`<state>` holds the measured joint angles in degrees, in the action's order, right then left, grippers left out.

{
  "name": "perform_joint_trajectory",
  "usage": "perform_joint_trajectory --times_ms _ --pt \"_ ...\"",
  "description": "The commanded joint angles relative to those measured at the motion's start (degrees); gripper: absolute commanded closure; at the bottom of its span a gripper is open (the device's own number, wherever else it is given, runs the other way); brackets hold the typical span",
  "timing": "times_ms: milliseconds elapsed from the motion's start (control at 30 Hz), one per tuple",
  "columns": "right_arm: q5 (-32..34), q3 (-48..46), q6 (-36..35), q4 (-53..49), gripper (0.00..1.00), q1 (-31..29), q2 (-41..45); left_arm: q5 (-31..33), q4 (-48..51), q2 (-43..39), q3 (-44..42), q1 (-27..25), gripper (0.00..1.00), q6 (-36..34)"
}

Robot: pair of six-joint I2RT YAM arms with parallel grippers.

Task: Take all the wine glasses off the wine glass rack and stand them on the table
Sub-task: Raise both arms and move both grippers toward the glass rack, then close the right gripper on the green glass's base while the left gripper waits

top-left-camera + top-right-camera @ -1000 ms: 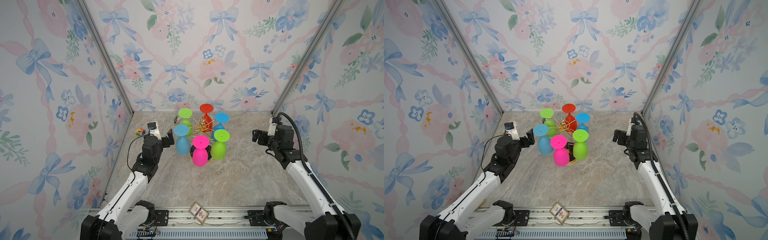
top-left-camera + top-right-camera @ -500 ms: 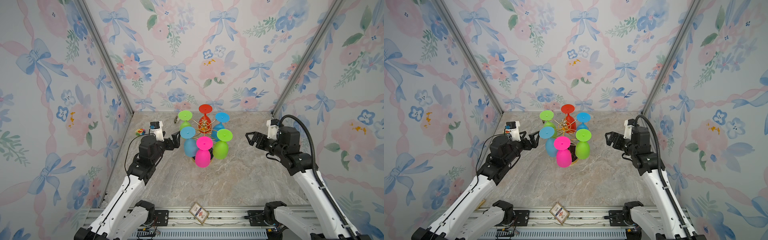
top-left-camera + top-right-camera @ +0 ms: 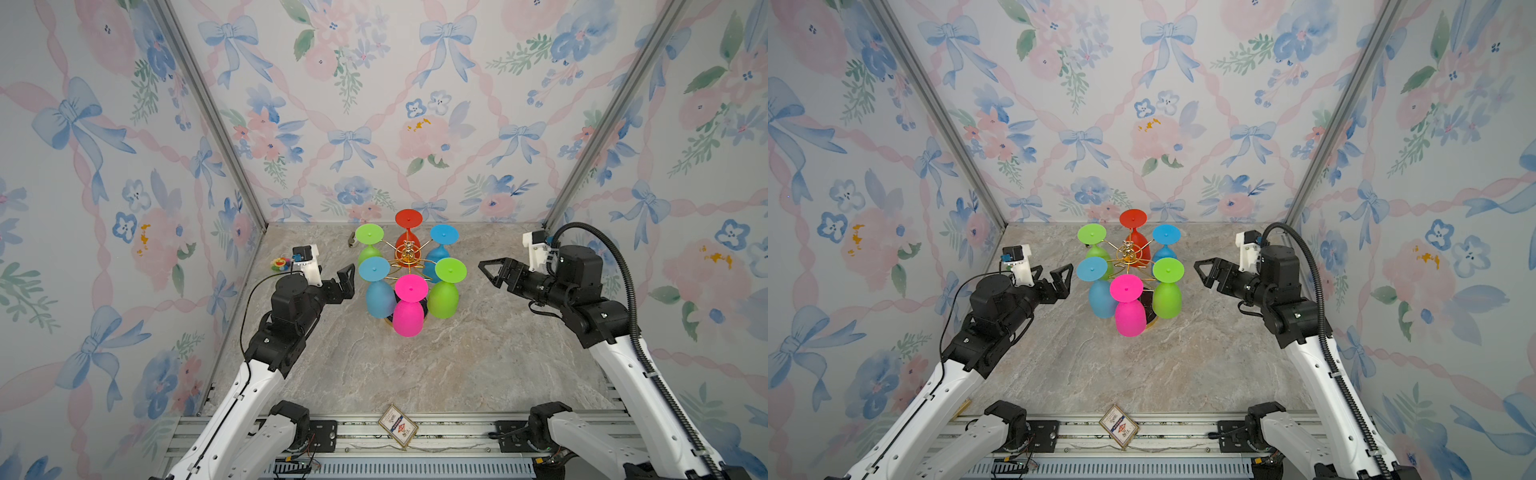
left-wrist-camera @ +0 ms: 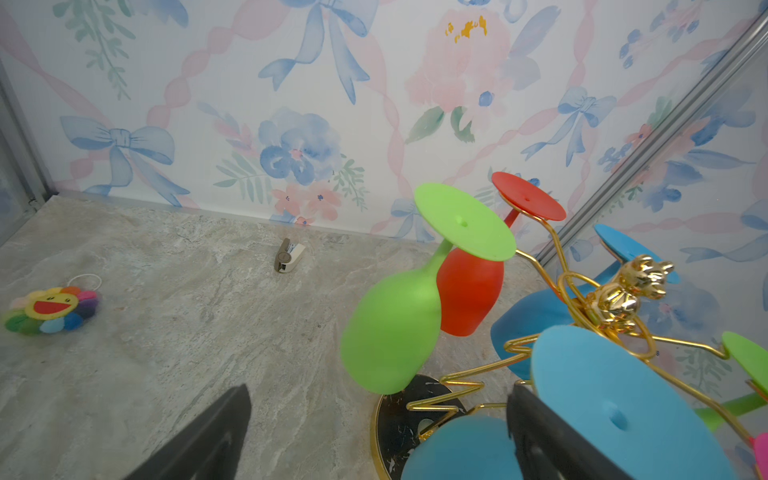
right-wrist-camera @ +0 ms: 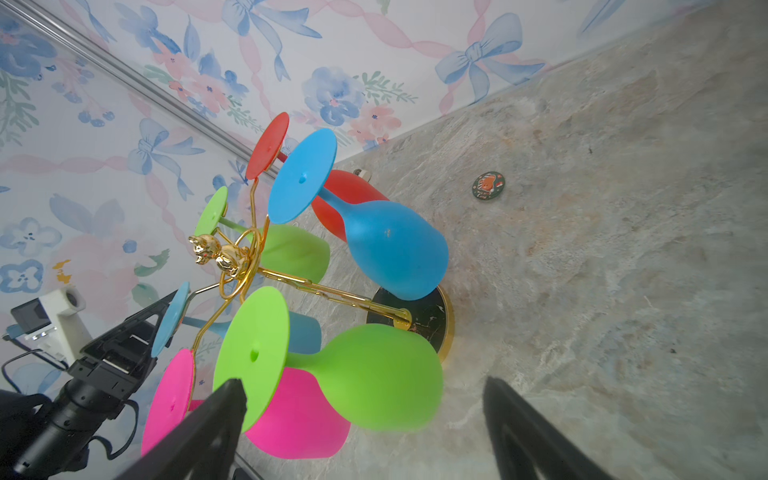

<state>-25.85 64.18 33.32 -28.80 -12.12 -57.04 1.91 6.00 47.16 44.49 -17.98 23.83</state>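
The gold wine glass rack [image 3: 409, 255] [image 3: 1128, 253] stands at the back middle of the table, and its black base [image 4: 399, 419] shows in the left wrist view. Several coloured wine glasses hang on it upside down. My left gripper [image 3: 338, 284] [image 4: 379, 390] is open just left of the near blue wine glass [image 3: 379, 297] [image 4: 461, 449], one finger close beside it. On the other side, my right gripper [image 3: 488, 272] [image 5: 363, 382] is open and points at the near green wine glass [image 3: 444, 297] [image 5: 374, 382], a short way off. Neither gripper holds anything.
A pink glass [image 3: 409, 313] hangs at the front of the rack. On the table lie a flower toy [image 3: 280, 263] by the left wall, a small grey clip [image 4: 288, 255] at the back and a round badge [image 5: 487, 185]. A card [image 3: 397, 426] leans on the front rail.
Both arms have reached in towards the rack. The right gripper came from near the right wall to just short of the green glass. The near blue glass has shifted slightly right.
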Motion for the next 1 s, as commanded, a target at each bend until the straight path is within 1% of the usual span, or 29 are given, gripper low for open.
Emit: perform_joint_trajectory --times_ms 0,33,100,267,333,600,867,967 --pt "-5.79 2.42 2.08 1.44 0.11 -0.48 -1.01 1.26 3.09 -1.6 1.39 -0.23 0.02 -1.51" --pt "-6.43 2.66 2.1 1.42 0.12 -0.5 -1.3 0.52 3.35 -1.91 1.78 -0.15 0.02 -1.51" --pt "-7.36 3.07 4.3 1.71 0.15 -0.58 -1.71 -1.56 4.37 -2.05 2.97 -0.13 0.02 -1.51" --pt "-7.79 3.01 7.72 1.81 0.22 -0.58 -2.66 -8.14 6.63 -1.65 6.21 -0.18 0.02 -0.84" --pt "-8.4 2.73 8.93 2.28 0.25 -0.86 -2.86 -9.78 6.91 -1.88 7.19 -0.21 0.02 -0.38" --pt "-8.67 2.44 11.48 4.79 0.42 -5.17 -5.14 -15.26 7.51 -1.73 10.23 0.21 0.02 0.3" --pt "-9.05 -0.27 14.33 10.15 0.57 -6.07 -7.1 -15.71 7.49 -3.16 8.78 0.18 0.02 0.12" --pt "-9.58 -0.21 14.32 10.78 0.61 -6.47 -7.82 -15.55 7.54 -4.06 8.34 0.24 0.02 0.24"
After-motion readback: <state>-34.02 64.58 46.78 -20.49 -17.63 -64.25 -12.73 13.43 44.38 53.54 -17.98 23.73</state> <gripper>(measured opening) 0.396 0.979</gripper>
